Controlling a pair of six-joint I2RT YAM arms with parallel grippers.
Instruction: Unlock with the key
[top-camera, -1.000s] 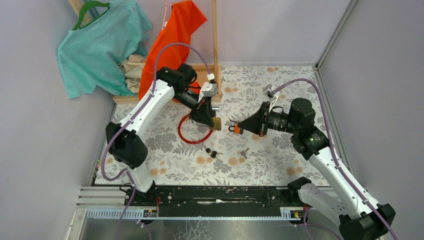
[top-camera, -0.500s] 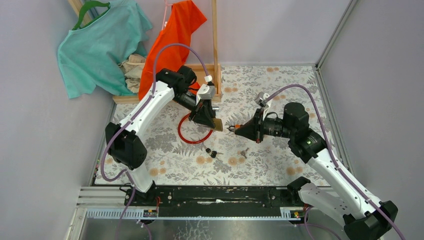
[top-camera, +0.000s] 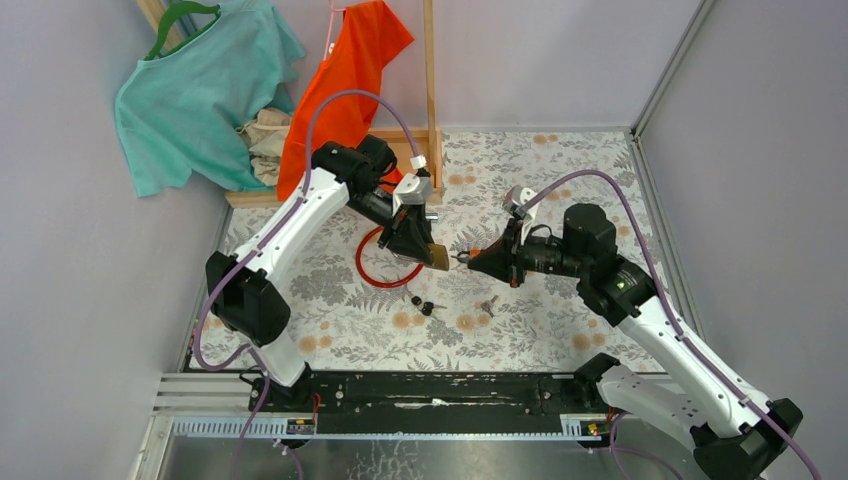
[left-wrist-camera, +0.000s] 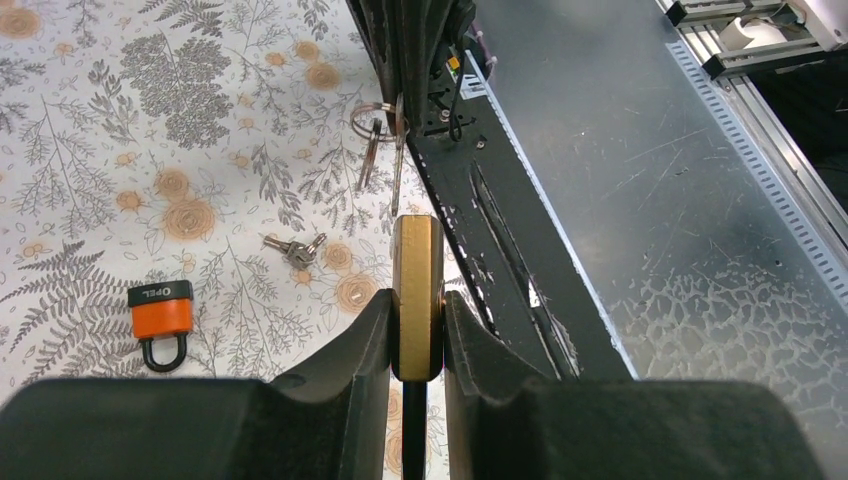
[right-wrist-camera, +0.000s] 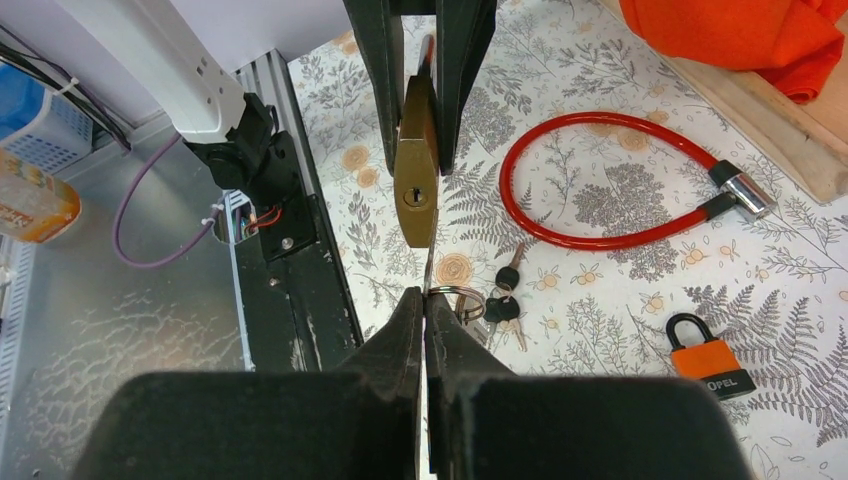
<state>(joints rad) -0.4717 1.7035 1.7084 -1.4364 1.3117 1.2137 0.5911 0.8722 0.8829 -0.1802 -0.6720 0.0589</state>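
Above the flowered bench (top-camera: 560, 310), left end effector (left-wrist-camera: 416, 300) part open and clamped on a brass padlock (left-wrist-camera: 416, 275), held clear of the surface with its keyhole end facing the other arm. Right end effector (right-wrist-camera: 425, 300) pinched fully closed on a key (left-wrist-camera: 397, 175), blade tip just short of the padlock's keyhole end. Shackle hidden behind the left fingers (left-wrist-camera: 360, 340); key's head buried between the right ones. Touching or not: cannot tell.
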